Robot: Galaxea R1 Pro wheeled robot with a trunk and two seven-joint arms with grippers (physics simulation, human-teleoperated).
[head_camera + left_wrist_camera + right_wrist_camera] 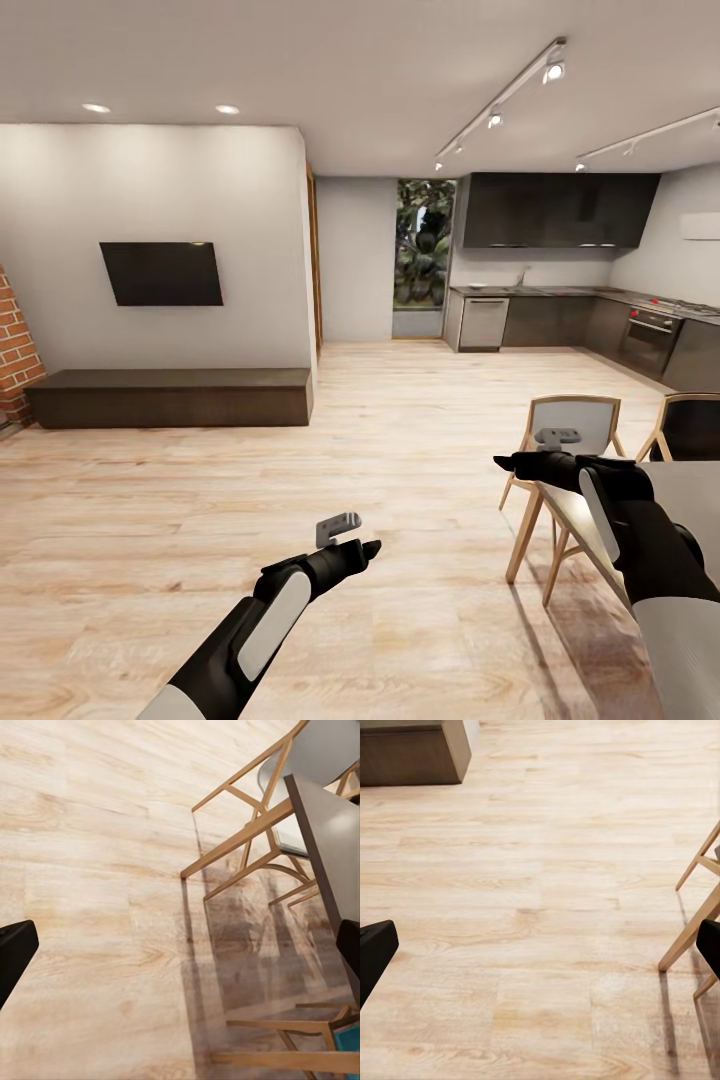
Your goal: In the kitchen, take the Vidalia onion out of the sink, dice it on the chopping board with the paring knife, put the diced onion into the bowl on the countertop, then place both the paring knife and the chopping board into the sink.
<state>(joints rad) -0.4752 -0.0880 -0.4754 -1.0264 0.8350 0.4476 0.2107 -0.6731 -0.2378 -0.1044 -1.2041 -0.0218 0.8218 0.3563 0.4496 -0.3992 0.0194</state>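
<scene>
Both arms hover over the wood floor [200, 520]: left hand [362, 549] and right hand [512, 462] spread open, empty. Kitchen tabletop [560, 292] with its sink lies far across the room, beyond the chairs [570, 430].

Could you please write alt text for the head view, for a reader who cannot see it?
The robot stands on a light wooden floor in an open living area, both arms out, the left gripper and right gripper holding nothing. The kitchen lies far ahead to the right, with chairs and a table close by.
</scene>
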